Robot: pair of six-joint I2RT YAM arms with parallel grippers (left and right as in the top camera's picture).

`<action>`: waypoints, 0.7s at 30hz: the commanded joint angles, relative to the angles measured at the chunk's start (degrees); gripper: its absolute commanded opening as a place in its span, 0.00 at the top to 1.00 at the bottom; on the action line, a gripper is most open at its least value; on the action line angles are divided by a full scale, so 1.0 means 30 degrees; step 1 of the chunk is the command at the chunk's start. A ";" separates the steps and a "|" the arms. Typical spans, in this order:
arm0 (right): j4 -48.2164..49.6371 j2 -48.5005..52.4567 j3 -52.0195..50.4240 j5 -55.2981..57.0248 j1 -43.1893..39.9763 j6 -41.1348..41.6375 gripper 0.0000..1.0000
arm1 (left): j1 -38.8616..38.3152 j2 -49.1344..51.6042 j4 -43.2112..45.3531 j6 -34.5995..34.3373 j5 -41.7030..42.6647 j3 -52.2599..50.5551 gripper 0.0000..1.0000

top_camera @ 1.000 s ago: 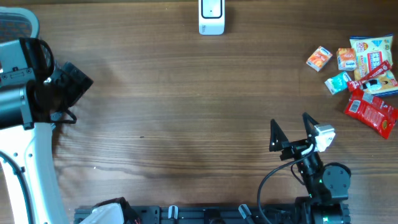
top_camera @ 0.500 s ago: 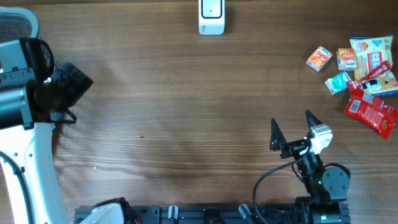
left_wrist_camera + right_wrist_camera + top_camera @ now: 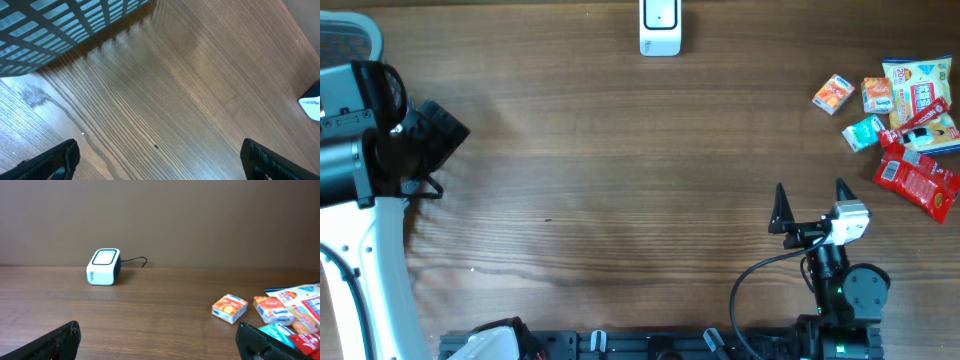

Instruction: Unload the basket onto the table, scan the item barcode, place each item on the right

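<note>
A white barcode scanner [image 3: 660, 28] stands at the table's far edge; the right wrist view shows it [image 3: 104, 266] ahead on the left, and its corner [image 3: 311, 102] shows in the left wrist view. Several snack items lie at the right: an orange box [image 3: 833, 94] [image 3: 229, 308], a second orange packet [image 3: 877, 94], a teal packet [image 3: 863, 132] and a red pouch [image 3: 917, 180]. My right gripper [image 3: 811, 192] [image 3: 160, 342] is open and empty, near the front edge, left of and nearer than the pile. My left gripper [image 3: 160, 162] is open over bare wood.
A blue-grey mesh grid [image 3: 60, 30] fills the upper left of the left wrist view. The left arm's body [image 3: 380, 130] sits at the table's left edge. A brown wall [image 3: 200, 220] rises behind the scanner.
My right gripper has shifted a little to the right, toward the pile of items, still open. The left arm and the items have not moved.
</note>
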 commanded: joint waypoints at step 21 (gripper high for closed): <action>-0.0168 -0.0306 -0.0175 0.1180 -0.0350 -0.0328 0.00 | 0.0102 -0.0051 0.0029 -0.0270 -0.0313 0.0146 0.00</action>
